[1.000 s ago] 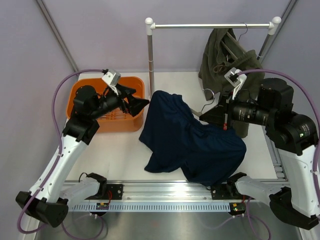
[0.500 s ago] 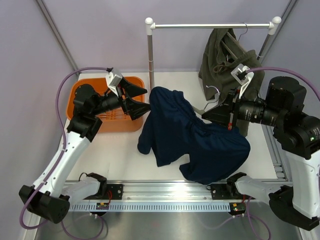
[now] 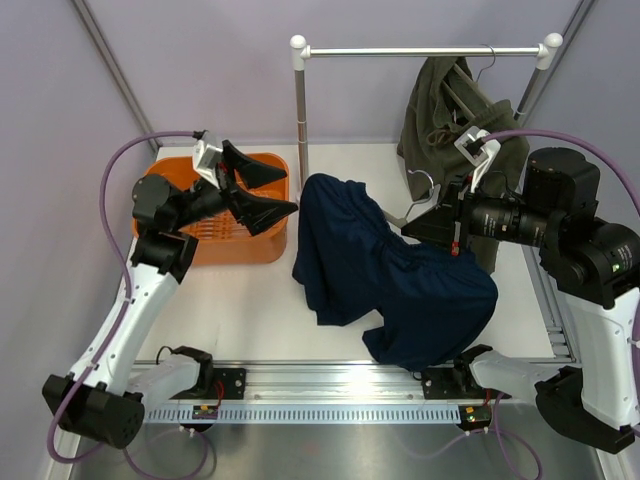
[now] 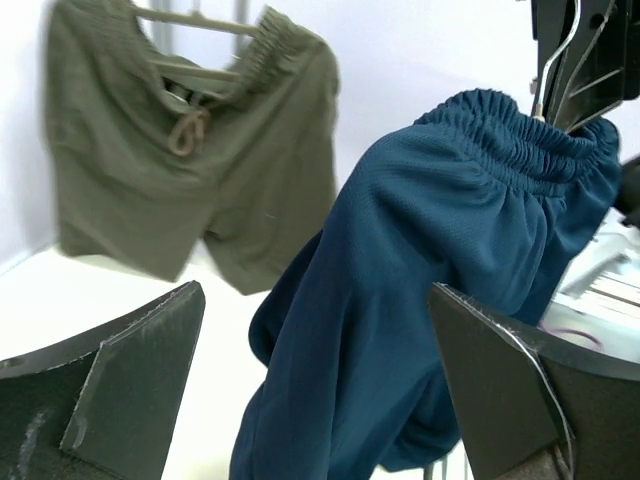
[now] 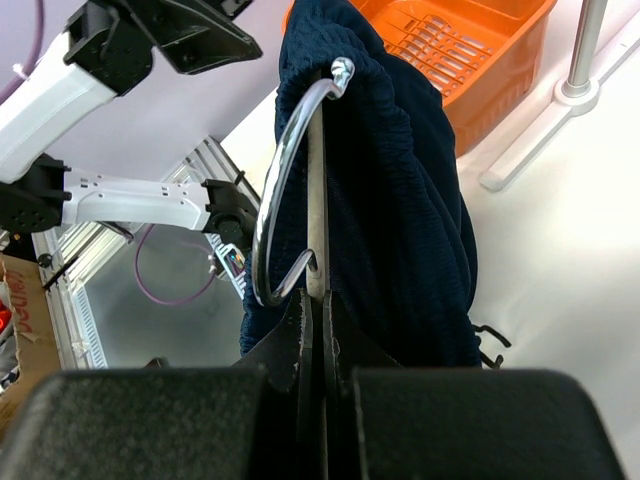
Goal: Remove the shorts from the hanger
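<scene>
Two pairs hang: olive shorts (image 3: 445,110) on the rail (image 3: 420,50), navy shorts (image 3: 400,280) on the hanger (image 5: 317,200) my right gripper (image 3: 425,228) pinches above the table (image 3: 250,300). My left gripper (image 3: 275,192) gapes wide beside them; a shallow bite risks dragging the hanger loose.

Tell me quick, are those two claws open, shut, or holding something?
Left gripper: open, holding nothing.
Right gripper: shut on the hanger, which carries the navy shorts.

Navy shorts (image 3: 390,270) on hanger (image 5: 316,180), waistband raised, legs hanging above table (image 3: 240,310); olive shorts (image 3: 440,105) hanging from rail (image 3: 420,51).
</scene>
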Controlling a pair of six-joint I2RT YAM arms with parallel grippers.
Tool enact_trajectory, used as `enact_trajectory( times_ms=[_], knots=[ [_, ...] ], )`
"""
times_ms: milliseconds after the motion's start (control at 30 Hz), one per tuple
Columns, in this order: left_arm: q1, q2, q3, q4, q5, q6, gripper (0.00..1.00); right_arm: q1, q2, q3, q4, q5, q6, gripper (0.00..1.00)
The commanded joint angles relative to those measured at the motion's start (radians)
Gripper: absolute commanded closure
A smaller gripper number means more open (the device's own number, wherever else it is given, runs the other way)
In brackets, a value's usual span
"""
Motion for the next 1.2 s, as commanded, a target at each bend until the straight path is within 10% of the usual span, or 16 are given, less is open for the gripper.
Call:
enact_trajectory(
  times_ms=[0,1167],
  knots=[
    [0.003,0.075,0.041,0.154,0.117,-0.098,0.01,0.008,-0.01,0.023,0.058,-0.022,0.0,1.0],
    [-0.061,0.178,0.057,0.214,0.222,-0.118,0.19,0.008,0.071,0.151,0.032,-0.027,0.004,1.0]
  ],
)
